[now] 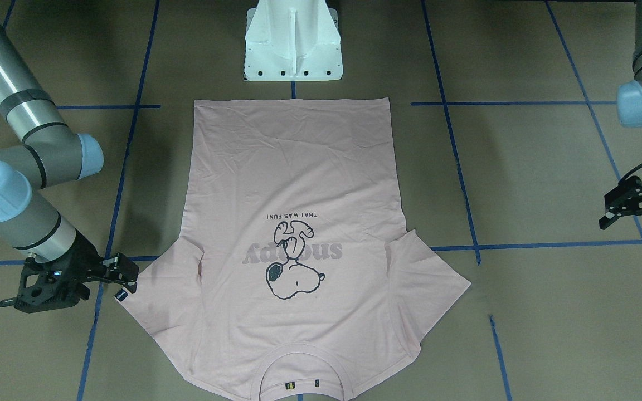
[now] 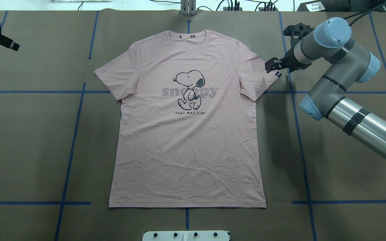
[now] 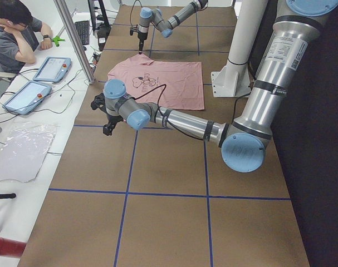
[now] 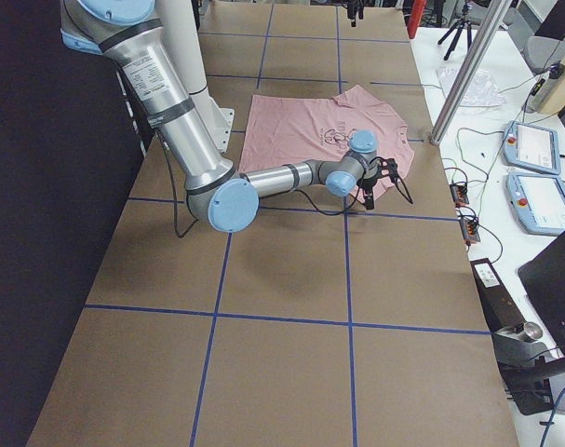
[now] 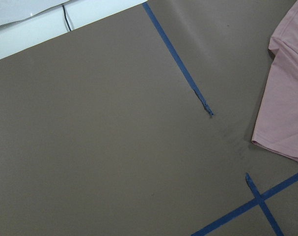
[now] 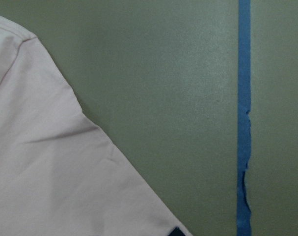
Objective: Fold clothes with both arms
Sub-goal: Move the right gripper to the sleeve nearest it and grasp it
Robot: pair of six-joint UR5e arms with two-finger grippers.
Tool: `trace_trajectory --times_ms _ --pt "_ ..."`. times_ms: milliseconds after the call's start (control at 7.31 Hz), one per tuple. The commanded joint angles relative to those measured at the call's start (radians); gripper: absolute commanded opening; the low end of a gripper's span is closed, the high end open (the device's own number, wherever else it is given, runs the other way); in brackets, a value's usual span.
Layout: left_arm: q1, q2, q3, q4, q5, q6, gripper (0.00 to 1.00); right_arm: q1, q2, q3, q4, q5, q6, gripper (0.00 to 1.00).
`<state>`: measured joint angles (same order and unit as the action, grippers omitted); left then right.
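T-shirt (image 2: pixel 186 140) flat on table (image 2: pixel 28 140), right gripper (image 1: pixel 130 277) parted beside sleeve (image 1: pixel 156 303), left gripper (image 1: pixel 631 233) wide, well apart

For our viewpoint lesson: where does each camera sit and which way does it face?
Front-facing: across table, facing pedestal; right hand, left hand.
Overhead: above pedestal, forward-down on T-shirt; mainly right arm.
Exterior left: table's left end, lengthwise; left arm nearest.
Exterior right: table's right end, lengthwise; right arm nearest.
Left wrist: down; table, sleeve edge; no hand.
Right wrist: down; tagged sleeve; no hand.
Shared: front-facing and overhead show its print, inverted only in front-facing.
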<state>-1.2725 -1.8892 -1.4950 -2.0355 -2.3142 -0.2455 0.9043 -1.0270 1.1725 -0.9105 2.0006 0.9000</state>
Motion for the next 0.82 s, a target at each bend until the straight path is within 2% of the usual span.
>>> trace_trajectory --times_ms 0,274,411,547,684 --pt "0.001 -0.001 -0.001 -0.012 0.001 -0.006 1.0 -0.004 0.001 -0.007 -0.001 -0.005 -0.001 0.91" --pt "0.001 0.001 -0.001 -0.012 0.001 -0.006 1.0 -0.005 0.002 -0.013 -0.001 -0.011 -0.001 0.85" --pt "0.001 0.001 -0.001 -0.012 0.001 -0.006 1.0 -0.005 0.008 -0.013 -0.002 -0.011 -0.001 0.77" --pt "0.001 0.002 -0.001 -0.012 0.001 -0.006 1.0 -0.007 0.01 -0.017 -0.002 -0.011 -0.001 0.62" --pt "0.001 0.002 -0.001 -0.012 0.001 -0.006 1.0 -0.007 0.011 -0.016 -0.002 -0.011 -0.001 0.38"
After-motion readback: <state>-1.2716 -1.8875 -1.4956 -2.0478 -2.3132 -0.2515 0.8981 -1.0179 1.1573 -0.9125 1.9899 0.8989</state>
